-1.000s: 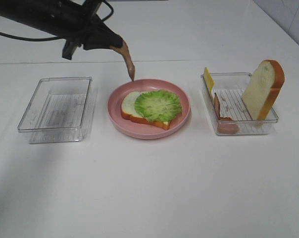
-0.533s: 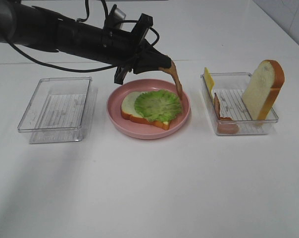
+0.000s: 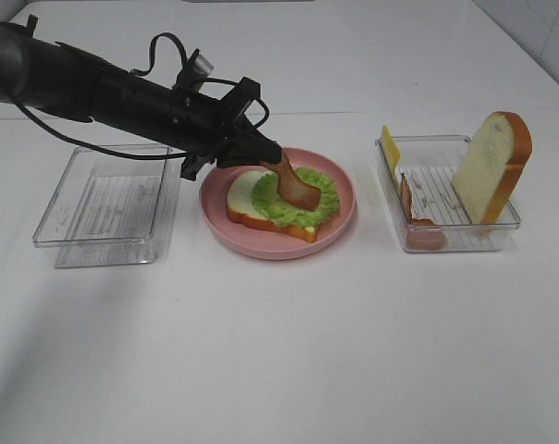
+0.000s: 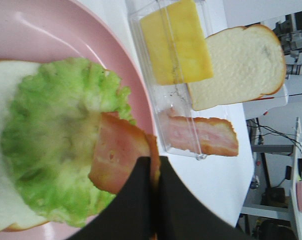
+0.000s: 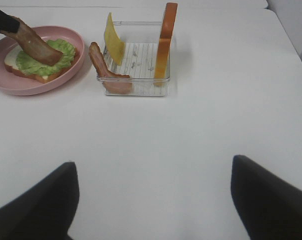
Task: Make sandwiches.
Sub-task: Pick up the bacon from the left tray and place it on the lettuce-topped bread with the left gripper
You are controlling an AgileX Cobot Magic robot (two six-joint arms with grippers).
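A wide, smooth white table [image 3: 279,351] fills the near half of the overhead view, bare from edge to edge; in the right wrist view the right gripper [image 5: 151,167] hangs above this stretch, its two dark fingers [image 5: 41,210] spread far apart and holding nothing.

Three things stand in a row across the middle, with a gap of bare table between each; on the left is a clear, ribbed, rectangular plastic tray [image 3: 104,242]; in the centre is a round, glossy pink plate [image 3: 261,250] with a raised rim; on the right is a second tray [image 3: 465,242] of the same kind.

On the plate lies a white bread slice [image 3: 242,192] with an orange-brown crust; ruffled green lettuce [image 3: 321,190] covers most of it, leaving the left part of the slice showing.

The left gripper [image 3: 268,157], black and narrow, reaches in from the far left over the plate's back rim; its jaws are pinched tight on the upper end of a reddish-brown bacon strip [image 3: 293,185]; the strip slants down and its lower end rests on the lettuce.

In the right tray, a spare bacon strip [image 3: 418,227] sags against the near left corner; thin yellow cheese [image 3: 389,146] leans at the far left corner; an upright bread slice [image 3: 490,166] stands on edge along the right wall.
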